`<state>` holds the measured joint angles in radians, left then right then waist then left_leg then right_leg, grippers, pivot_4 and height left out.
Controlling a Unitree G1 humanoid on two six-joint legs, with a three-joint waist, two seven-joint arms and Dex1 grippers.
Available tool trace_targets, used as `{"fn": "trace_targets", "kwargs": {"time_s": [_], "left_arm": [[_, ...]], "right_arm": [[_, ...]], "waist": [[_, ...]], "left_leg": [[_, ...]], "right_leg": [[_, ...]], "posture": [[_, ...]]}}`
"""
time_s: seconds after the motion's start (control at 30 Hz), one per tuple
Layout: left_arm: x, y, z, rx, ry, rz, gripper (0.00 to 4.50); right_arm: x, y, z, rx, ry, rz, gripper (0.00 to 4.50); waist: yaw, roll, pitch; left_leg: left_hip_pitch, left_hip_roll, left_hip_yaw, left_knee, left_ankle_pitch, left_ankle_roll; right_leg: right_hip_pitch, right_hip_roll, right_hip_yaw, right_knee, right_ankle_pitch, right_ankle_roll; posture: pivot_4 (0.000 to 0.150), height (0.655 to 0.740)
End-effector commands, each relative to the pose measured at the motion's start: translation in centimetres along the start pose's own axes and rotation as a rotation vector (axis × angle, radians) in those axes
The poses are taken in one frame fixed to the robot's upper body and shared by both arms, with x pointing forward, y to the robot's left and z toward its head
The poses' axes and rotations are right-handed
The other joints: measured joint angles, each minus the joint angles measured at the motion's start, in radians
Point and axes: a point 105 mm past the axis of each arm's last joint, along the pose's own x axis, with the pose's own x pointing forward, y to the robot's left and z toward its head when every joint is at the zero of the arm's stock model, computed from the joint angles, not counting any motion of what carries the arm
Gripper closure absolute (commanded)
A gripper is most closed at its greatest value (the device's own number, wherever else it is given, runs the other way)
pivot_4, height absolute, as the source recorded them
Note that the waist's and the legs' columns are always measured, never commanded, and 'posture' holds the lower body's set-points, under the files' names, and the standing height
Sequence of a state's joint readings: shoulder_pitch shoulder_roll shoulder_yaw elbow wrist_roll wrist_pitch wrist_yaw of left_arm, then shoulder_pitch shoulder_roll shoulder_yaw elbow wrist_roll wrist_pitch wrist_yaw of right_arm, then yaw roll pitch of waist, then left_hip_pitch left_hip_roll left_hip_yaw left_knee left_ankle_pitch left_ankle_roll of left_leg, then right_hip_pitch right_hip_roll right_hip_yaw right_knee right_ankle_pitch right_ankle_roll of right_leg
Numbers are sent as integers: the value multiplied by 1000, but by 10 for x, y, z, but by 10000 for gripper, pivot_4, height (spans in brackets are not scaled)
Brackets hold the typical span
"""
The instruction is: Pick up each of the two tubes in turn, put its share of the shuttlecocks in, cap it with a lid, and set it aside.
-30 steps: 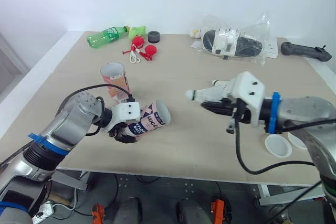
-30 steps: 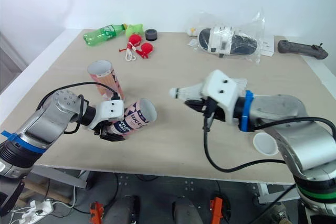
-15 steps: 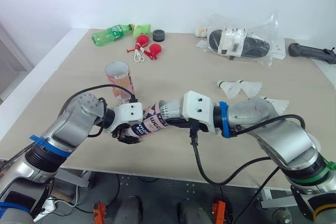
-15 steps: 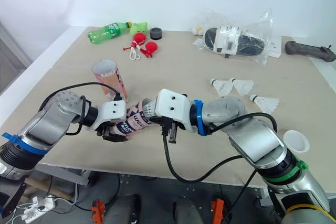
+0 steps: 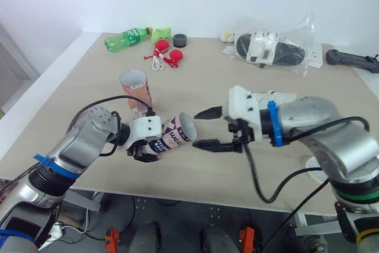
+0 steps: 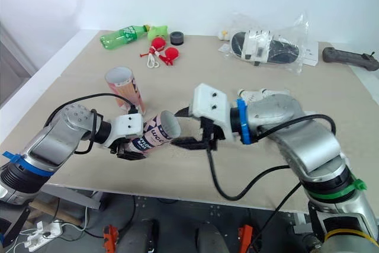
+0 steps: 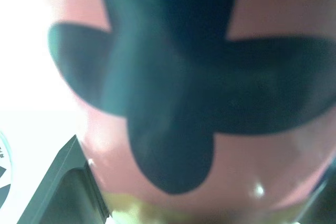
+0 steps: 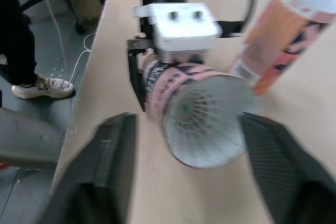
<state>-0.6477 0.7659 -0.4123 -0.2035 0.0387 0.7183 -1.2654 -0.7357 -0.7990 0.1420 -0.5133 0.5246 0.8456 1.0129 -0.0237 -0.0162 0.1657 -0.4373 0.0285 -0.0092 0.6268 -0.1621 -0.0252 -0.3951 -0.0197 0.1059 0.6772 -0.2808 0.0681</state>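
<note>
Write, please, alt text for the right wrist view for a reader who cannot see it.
The left claw holds a pink tube with its open mouth facing the right claw, which is open wide just in front of it. A second tube stands upright on the table behind.

Counted 2 tubes: held tube (image 5: 169, 138) in left gripper (image 5: 141, 156), upright tube (image 5: 135, 90) just beyond it. 1 shuttlecock (image 8: 202, 113) was inside the held tube. Also 1 green bottle (image 5: 127, 37), 1 black ring (image 5: 180, 41), 1 bag of sandals (image 5: 284, 51).
</note>
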Motion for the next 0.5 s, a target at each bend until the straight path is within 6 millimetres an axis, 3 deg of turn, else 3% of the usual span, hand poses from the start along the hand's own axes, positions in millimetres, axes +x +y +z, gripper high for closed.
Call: {"fn": "trace_targets", "kwargs": {"time_s": [0.03, 0.13, 0.33, 0.5], "left_arm": [[16, -11, -10, -36, 29, -61, 12137], [16, -12, -10, -35, 27, -63, 12137], [16, -11, -10, -28, 28, -65, 12137], [16, -12, -9, -25, 27, -67, 12137]], "right_arm": [[-3, -15, 2, -26, -11, -49, 30490], [5, -18, -2, -19, -8, -22, 44505], [39, -16, -10, -20, 7, 91, 44505], [79, -4, -17, -49, 34, 190, 44505]], "waist": [[0, 0, 0], [0, 0, 0], [0, 0, 0], [0, 0, 0]], "left_leg": [[0, 0, 0, 0, 0, 0], [0, 0, 0, 0, 0, 1], [0, 0, 0, 0, 0, 1], [-1, 0, 0, 0, 0, 1]], "right_leg": [[0, 0, 0, 0, 0, 0], [0, 0, 0, 0, 0, 0], [0, 0, 0, 0, 0, 0], [0, 0, 0, 0, 0, 0]], "posture": [[1500, 7400], [1500, 7400], [1500, 7400], [1500, 7400]]}}
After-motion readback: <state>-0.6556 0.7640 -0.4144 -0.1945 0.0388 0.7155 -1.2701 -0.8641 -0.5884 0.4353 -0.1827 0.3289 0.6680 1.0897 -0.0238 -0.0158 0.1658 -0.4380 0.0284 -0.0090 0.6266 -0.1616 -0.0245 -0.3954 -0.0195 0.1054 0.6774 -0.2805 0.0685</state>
